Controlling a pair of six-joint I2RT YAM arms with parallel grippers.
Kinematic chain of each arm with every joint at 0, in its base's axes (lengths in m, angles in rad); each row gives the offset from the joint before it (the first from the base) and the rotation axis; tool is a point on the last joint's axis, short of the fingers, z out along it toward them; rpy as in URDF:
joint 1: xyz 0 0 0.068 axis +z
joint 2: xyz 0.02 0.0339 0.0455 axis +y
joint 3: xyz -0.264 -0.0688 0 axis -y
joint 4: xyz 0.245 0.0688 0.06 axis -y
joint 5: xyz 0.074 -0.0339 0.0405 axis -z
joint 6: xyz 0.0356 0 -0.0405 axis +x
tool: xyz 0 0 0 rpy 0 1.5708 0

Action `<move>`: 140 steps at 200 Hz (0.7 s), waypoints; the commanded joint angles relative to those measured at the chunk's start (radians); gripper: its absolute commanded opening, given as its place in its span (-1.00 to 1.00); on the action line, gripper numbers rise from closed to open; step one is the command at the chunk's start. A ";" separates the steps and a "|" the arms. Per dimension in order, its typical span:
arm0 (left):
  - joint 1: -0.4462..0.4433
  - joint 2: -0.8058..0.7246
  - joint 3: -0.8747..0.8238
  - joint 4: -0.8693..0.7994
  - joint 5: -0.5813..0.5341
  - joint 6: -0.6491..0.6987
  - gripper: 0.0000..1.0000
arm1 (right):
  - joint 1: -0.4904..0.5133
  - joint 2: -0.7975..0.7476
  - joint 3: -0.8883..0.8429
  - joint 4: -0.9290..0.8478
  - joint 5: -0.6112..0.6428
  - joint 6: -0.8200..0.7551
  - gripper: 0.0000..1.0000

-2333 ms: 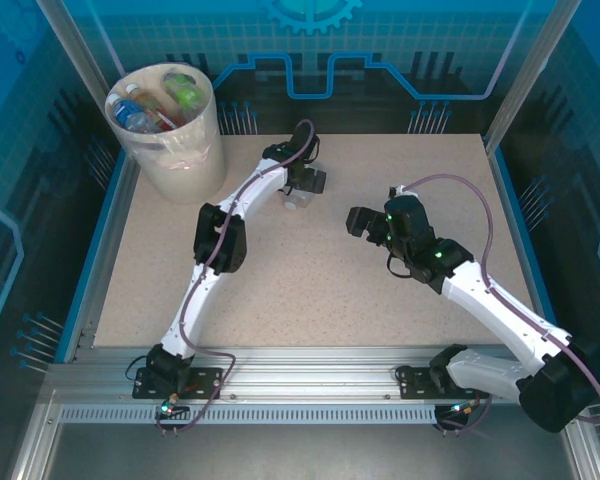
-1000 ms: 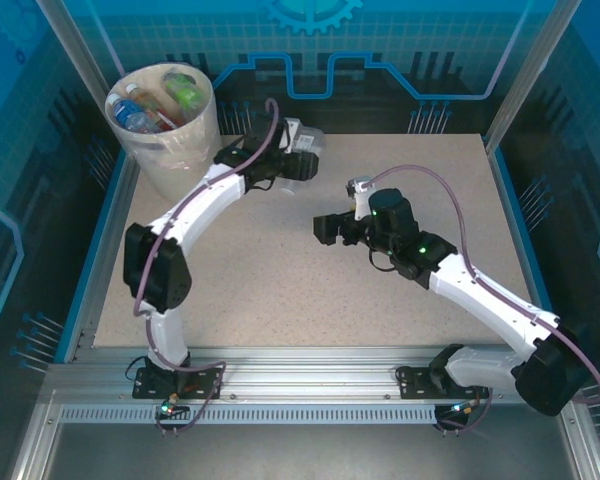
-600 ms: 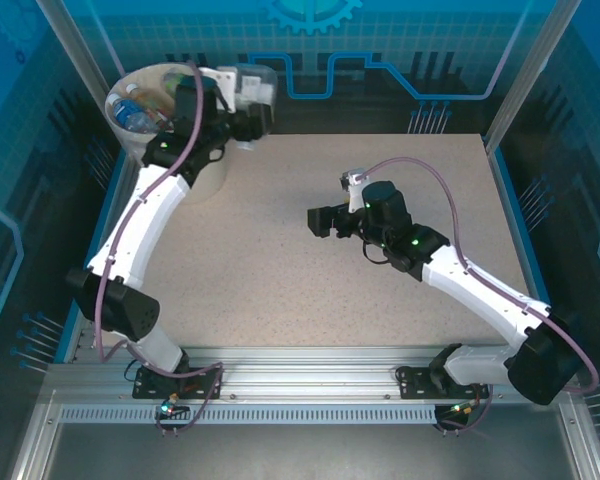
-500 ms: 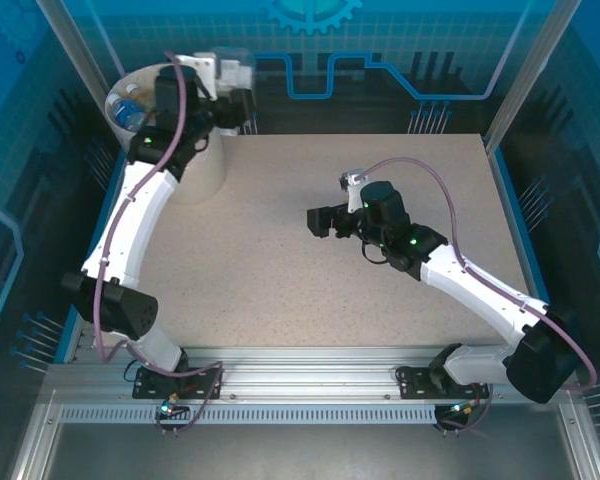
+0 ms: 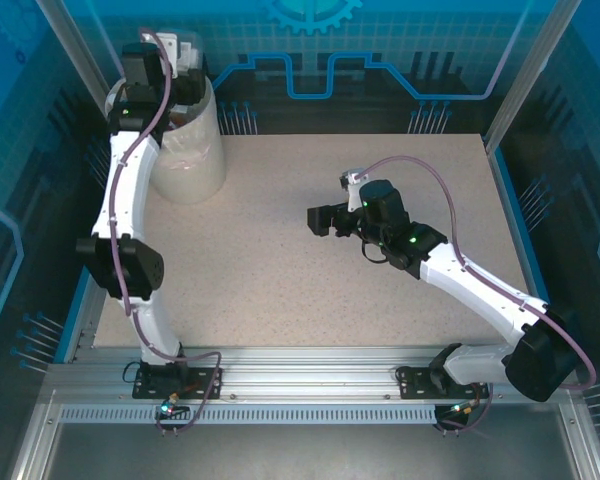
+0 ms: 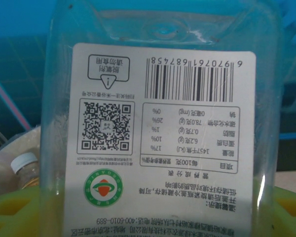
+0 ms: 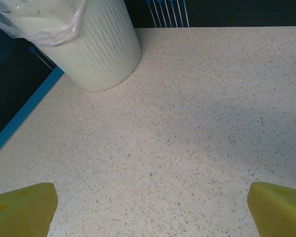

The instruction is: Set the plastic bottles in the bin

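**A:** Where is the bottle (image 6: 158, 123) held?

**B:** It is gripped by the left pincer (image 6: 150, 219), whose yellow pads (image 6: 12, 217) are pressed against its clear sides. The jaws are set wide apart to suit its width. It is held up over the bin (image 5: 195, 165), which stands at the far-left corner of the worktop (image 5: 280, 280).

**A:** Why is it carried so high?

**B:** The bin's rim has to be cleared, it is judged, so the arm is stretched up and over the wall. A white-capped bottle (image 6: 24, 165) is seen below and to one side in the left wrist view, lying inside the bin. From that, the held bottle is taken to be above the mouth and not beside it.

**A:** Why is the grip taken across the body?

**B:** The labelled face is turned to the wrist camera and the sides are clamped. This is probably because the sides give the pads a firm seat on a light, slippery thing.

**A:** And the right pincer (image 5: 318, 218)?

**B:** It is held wide open with nothing between its tips. It is poised over the middle of the worktop, well apart from the bin. It seems to be parked there so that the left arm's path is not crossed.

**A:** What is called for next?

**B:** Only a release, it is judged. The bottle is expected to drop inside the liner (image 7: 44, 24).
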 commanded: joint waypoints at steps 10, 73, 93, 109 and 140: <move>0.033 0.037 0.034 -0.026 0.038 0.118 0.51 | 0.005 -0.008 0.014 -0.022 0.030 0.020 1.00; 0.054 0.098 0.166 -0.108 0.100 0.044 0.98 | 0.005 -0.051 -0.018 -0.059 0.107 0.036 1.00; 0.055 0.067 0.160 -0.105 0.119 0.021 0.98 | 0.004 -0.073 -0.032 -0.062 0.144 0.041 1.00; 0.057 0.040 0.150 -0.108 0.116 -0.003 0.98 | 0.001 -0.089 -0.044 -0.059 0.161 0.047 1.00; 0.057 -0.107 -0.011 -0.050 0.171 -0.146 0.98 | -0.025 -0.115 -0.060 -0.095 0.222 0.092 1.00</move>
